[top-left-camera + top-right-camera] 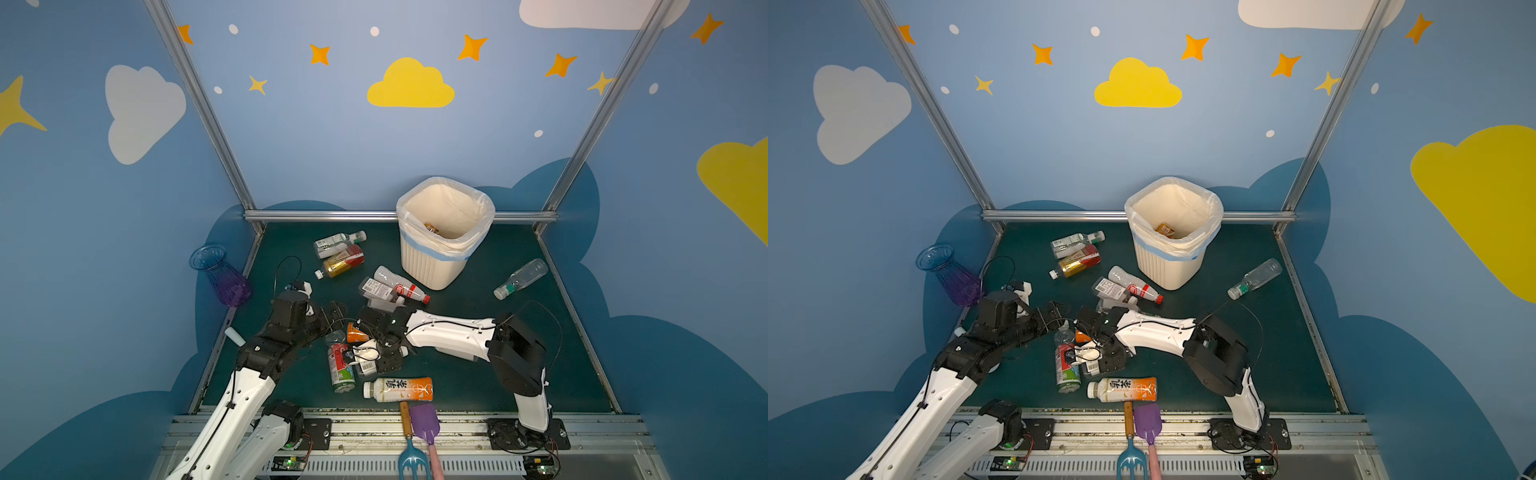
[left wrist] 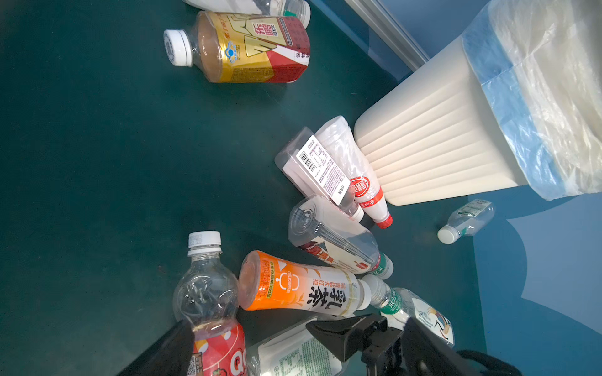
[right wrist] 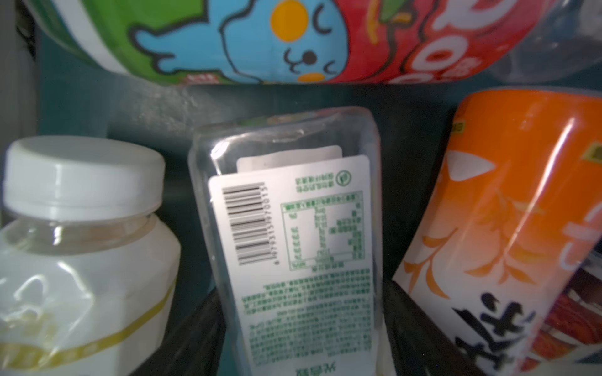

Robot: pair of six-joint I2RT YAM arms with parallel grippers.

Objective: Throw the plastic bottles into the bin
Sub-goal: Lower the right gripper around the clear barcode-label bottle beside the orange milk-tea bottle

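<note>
tabletop [image 1: 478,374]: dark green, walled on three sides; all the items below are carried on it.

bin [image 1: 428,266]: cream, ribbed, bag-lined; stood at the far edge, right of the middle. one brown-labelled bottle [image 1: 431,227] is seen inside. the rest lie outside, so the task is judged barely begun.

right gripper [image 1: 374,358]: set low in the heap by the middle of the near edge. in the right wrist view its jaws are placed either side of the flat clear bottle [image 3: 293,244]; whether it is pinched cannot be told.

left gripper [image 1: 336,315]: jaws spread wide, nothing held, hung just beside the same heap.

orange-and-white bottle [image 1: 399,388]: laid along the near edge.

red-and-green bottle [image 1: 340,368]: laid just left of the flat one.

orange bottle [image 3: 508,211]: close beside the flat one, toward the far edge.

green-banded clear bottle [image 1: 521,277]: alone by the right edge.

handling note: the flat bottle is best taken squarely across its narrow sides. it should be raised straight up so that its neighbours are not dragged, and released only above the bin's rim.
</note>
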